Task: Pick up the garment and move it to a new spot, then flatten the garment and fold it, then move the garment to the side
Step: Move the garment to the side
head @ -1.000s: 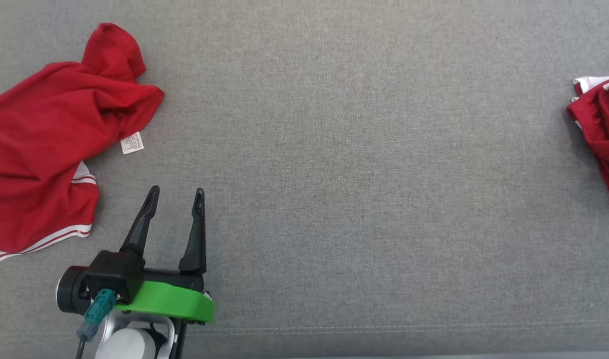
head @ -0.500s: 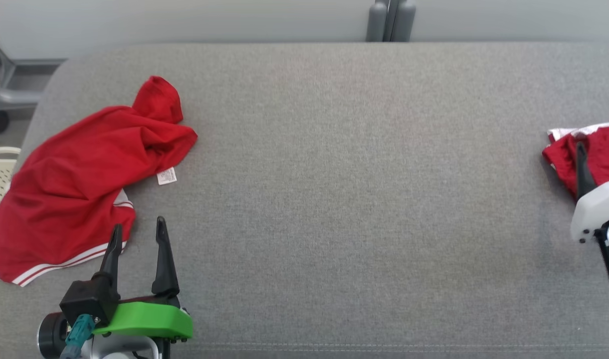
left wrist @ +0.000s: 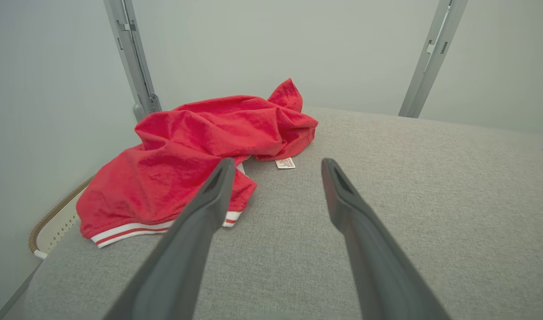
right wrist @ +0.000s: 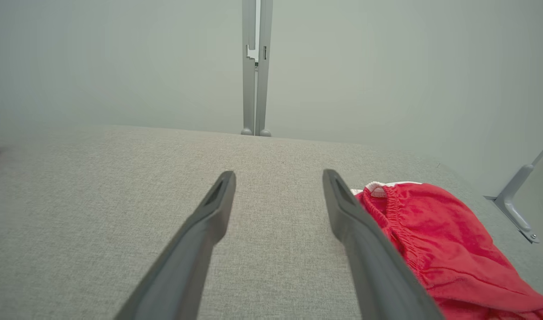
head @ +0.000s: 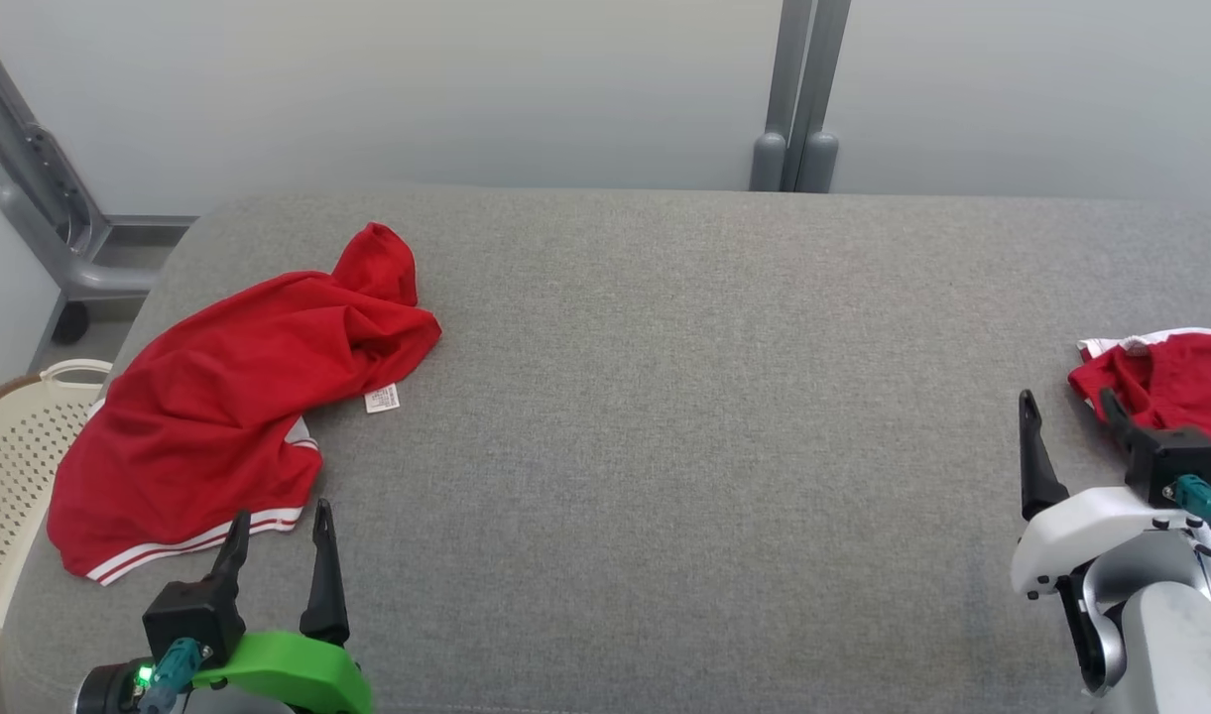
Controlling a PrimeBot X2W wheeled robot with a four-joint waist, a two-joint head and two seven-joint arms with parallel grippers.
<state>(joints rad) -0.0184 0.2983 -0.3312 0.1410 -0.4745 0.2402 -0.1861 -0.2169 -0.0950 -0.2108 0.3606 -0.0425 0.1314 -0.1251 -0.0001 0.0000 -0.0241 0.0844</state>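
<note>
A crumpled red garment (head: 228,397) with white-striped hems and a white label lies at the left end of the grey padded surface (head: 665,397). My left gripper (head: 280,518) stands open just in front of its striped hem, holding nothing. In the left wrist view the garment (left wrist: 200,151) lies ahead and to the left of the open left gripper (left wrist: 276,163). Another red garment (head: 1175,377) with a white waistband lies at the right edge. My right gripper (head: 1065,399) is open beside it. In the right wrist view that garment (right wrist: 440,240) lies right of the open right gripper (right wrist: 279,174).
A cream perforated basket (head: 10,466) stands off the surface's left end. Grey metal posts (head: 798,99) rise behind the far edge before a pale wall. A grey frame (head: 40,228) stands at the far left. A wide stretch of grey surface lies between the two garments.
The head camera has tilted up, bringing the wall, posts and basket into view. The right gripper has come into view at the lower right. Both grippers stay open.
</note>
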